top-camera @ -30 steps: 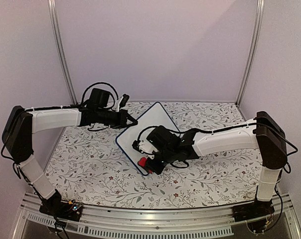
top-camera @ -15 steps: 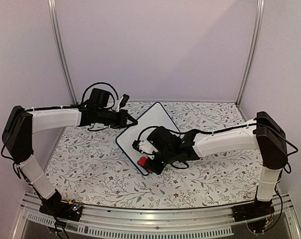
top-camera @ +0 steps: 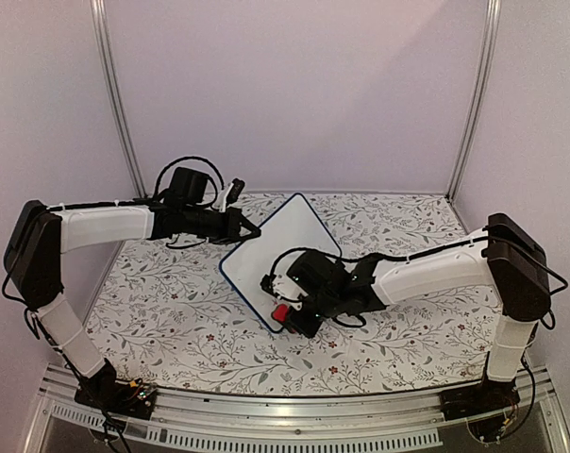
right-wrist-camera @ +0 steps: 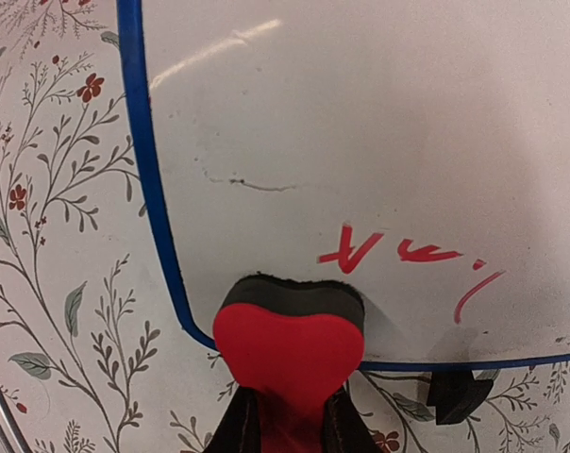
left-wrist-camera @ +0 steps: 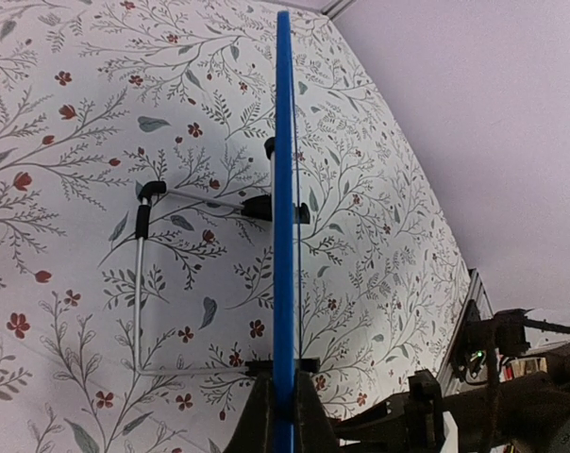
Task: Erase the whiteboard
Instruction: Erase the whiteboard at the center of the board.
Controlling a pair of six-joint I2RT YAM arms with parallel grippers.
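Note:
The whiteboard (top-camera: 277, 250) is a white board with a blue frame, lying turned like a diamond mid-table. In the right wrist view its face (right-wrist-camera: 360, 132) shows red marker strokes (right-wrist-camera: 398, 257) and a thin dark line. My right gripper (top-camera: 287, 317) is shut on a red eraser (right-wrist-camera: 287, 344) with a dark felt side, pressed on the board's near corner. My left gripper (top-camera: 245, 229) is shut on the board's left edge; the left wrist view shows the blue frame (left-wrist-camera: 283, 208) edge-on between my fingers (left-wrist-camera: 259, 420).
The floral tablecloth (top-camera: 172, 311) covers the table. The board's wire stand with black feet (left-wrist-camera: 148, 203) shows under it in the left wrist view. Metal posts (top-camera: 115, 94) and plain walls close in the back and sides.
My right gripper has slid the red eraser toward the board's near corner, slightly right and closer to me. The left arm and the board have not moved.

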